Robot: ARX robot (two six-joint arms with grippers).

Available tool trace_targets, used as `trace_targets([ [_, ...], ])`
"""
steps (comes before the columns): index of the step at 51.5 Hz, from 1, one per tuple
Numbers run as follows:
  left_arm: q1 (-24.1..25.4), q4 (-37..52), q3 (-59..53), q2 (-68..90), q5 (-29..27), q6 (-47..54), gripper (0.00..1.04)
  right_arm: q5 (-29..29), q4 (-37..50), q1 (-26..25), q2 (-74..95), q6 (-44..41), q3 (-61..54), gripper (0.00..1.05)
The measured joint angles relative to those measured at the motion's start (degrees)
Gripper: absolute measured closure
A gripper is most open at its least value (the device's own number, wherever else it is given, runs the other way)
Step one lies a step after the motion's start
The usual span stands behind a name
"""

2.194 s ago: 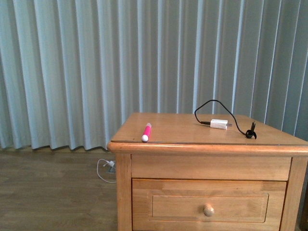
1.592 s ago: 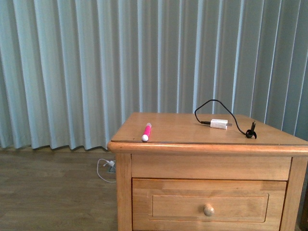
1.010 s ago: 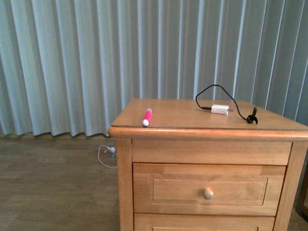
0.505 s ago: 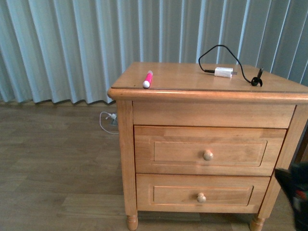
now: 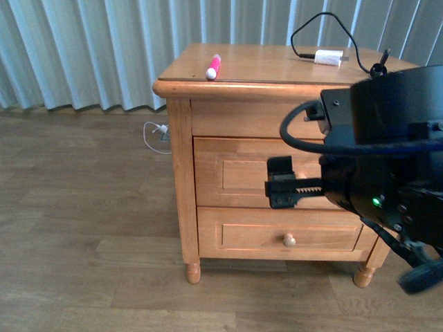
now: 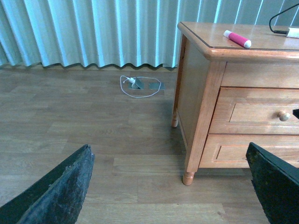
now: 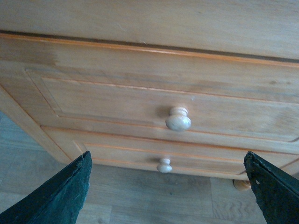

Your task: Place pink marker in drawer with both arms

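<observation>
The pink marker (image 5: 214, 66) lies near the front left corner of the nightstand top, also seen in the left wrist view (image 6: 237, 38). The drawer (image 5: 228, 173), the upper one, is closed; its round pale knob (image 7: 178, 119) fills the middle of the right wrist view. My right gripper (image 5: 280, 183) hovers open just in front of that drawer (image 7: 117, 100), fingers wide apart (image 7: 167, 154) with nothing between them. My left gripper (image 6: 168, 149) is open over the floor, left of the nightstand, well away from the drawer (image 6: 261, 114). The left arm is out of the front view.
A white charger block (image 5: 328, 57) with a looping black cable sits at the back right of the nightstand top. The closed lower drawer (image 5: 277, 238) is under the upper one. A white cable (image 6: 140, 86) lies on the wood floor by the pleated curtain (image 5: 83, 48).
The front view has dropped and tilted down, so both drawers and the floor now show. My right arm has come in front of the drawers. The marker has not moved.
</observation>
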Motion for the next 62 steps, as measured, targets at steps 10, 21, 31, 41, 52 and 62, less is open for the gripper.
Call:
trace_targets([
  [10, 0.00, 0.00, 0.00, 0.00, 0.00, 0.00, 0.06, 1.51, -0.46, 0.26, 8.48, 0.57, 9.49, 0.08],
  [21, 0.00, 0.00, 0.00, 0.00, 0.00, 0.00, 0.06, 2.08, 0.04, -1.29, 14.93, 0.13, 14.73, 0.08],
  [31, 0.00, 0.00, 0.00, 0.00, 0.00, 0.00, 0.06, 1.79, 1.03, -4.11, 19.37, -0.68, 18.16, 0.08],
  [41, 0.00, 0.00, 0.00, 0.00, 0.00, 0.00, 0.06, 1.20, 1.18, -4.13, 20.11, -1.44, 18.95, 0.08],
  [52, 0.00, 0.00, 0.00, 0.00, 0.00, 0.00, 0.06, 1.55, 1.16, -4.02, 20.55, -1.55, 19.50, 0.08],
  [62, 0.00, 0.00, 0.00, 0.00, 0.00, 0.00, 0.06, 1.73, 1.07, -3.98, 20.85, -1.53, 19.69, 0.12],
])
